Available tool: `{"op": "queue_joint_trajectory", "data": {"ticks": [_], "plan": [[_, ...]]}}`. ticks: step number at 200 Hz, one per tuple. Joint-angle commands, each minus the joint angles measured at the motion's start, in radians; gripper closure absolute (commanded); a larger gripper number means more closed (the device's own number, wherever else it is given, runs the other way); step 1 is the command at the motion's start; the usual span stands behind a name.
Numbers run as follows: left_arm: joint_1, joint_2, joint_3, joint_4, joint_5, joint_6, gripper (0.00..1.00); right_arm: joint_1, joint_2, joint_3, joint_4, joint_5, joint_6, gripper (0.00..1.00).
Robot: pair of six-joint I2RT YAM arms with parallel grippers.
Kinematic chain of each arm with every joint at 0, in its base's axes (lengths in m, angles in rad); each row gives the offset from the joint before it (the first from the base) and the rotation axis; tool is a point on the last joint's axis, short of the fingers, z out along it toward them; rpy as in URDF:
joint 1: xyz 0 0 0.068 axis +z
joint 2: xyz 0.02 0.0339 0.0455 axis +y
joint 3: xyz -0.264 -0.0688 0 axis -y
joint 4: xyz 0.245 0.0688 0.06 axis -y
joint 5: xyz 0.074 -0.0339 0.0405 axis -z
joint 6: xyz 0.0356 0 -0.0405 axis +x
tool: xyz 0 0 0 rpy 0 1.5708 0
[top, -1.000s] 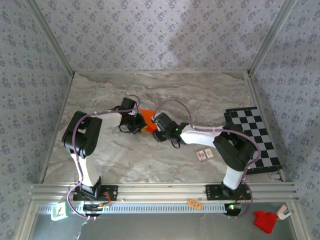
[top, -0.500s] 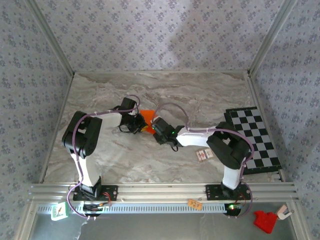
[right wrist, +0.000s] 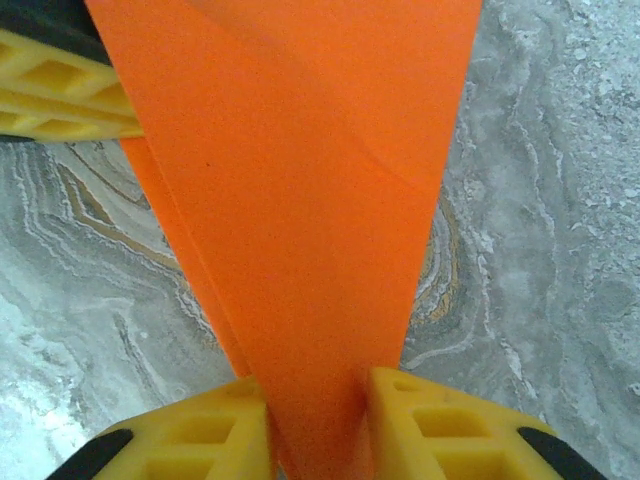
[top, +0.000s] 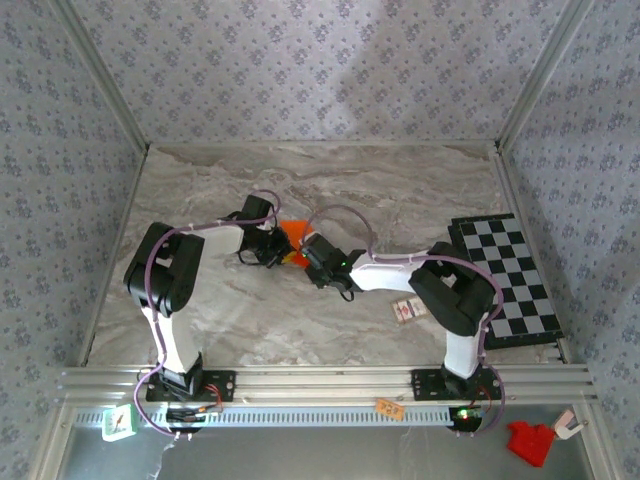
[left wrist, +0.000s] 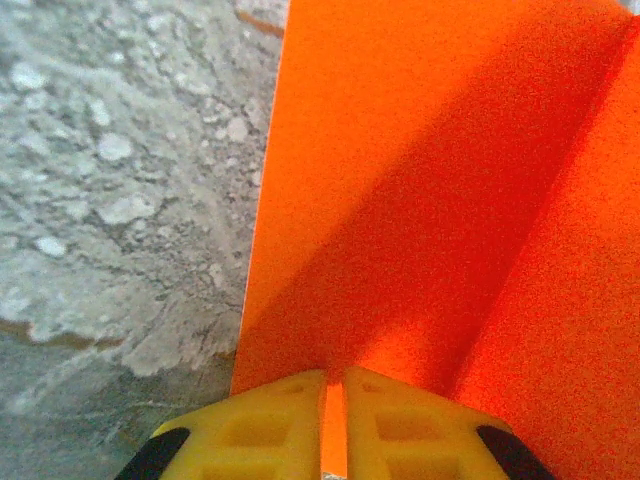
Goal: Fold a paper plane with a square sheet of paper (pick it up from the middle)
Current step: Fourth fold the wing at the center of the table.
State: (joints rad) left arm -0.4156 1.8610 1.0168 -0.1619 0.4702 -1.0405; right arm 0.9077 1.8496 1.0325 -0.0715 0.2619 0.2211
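The folded orange paper (top: 292, 233) is held just above the marble table between both grippers. In the left wrist view it (left wrist: 420, 180) is a creased sheet with a shadowed fold running up to the right, and my left gripper (left wrist: 334, 425) is shut on its near edge. In the right wrist view the paper (right wrist: 300, 200) narrows to a point toward my right gripper (right wrist: 318, 425), which is closing on that narrow end. The left gripper's yellow fingers (right wrist: 60, 95) show at the paper's far corner. From above, my left gripper (top: 276, 246) and right gripper (top: 304, 252) almost meet.
A black-and-white checkered board (top: 505, 275) lies at the table's right edge. Two small cards (top: 408, 310) sit near the right arm's elbow. A crumpled red cloth (top: 530, 442) rests off the table at the front right. Bare marble table (top: 400, 190) stretches behind the grippers.
The right arm has come down a little, covering more of the orange paper from above. The left arm has held still.
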Motion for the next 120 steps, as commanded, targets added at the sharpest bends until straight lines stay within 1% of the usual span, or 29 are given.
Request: {"op": "queue_joint_trajectory", "data": {"ticks": [1,53,72,120], "plan": [[-0.012,0.026,-0.006,-0.069,-0.021,-0.003,0.86,-0.003,0.008,0.028,-0.013,-0.003,-0.001,0.72],[-0.012,0.019,-0.004,-0.069,-0.018,-0.002,0.86,-0.013,0.011,0.033,-0.018,-0.049,-0.007,0.8],[-0.012,0.005,-0.002,-0.068,-0.016,0.0,0.86,-0.024,0.016,0.03,-0.017,-0.089,-0.008,0.82],[-0.002,-0.063,-0.009,-0.068,-0.031,0.014,0.81,-0.049,0.028,0.025,0.003,-0.212,-0.023,0.83]]}}
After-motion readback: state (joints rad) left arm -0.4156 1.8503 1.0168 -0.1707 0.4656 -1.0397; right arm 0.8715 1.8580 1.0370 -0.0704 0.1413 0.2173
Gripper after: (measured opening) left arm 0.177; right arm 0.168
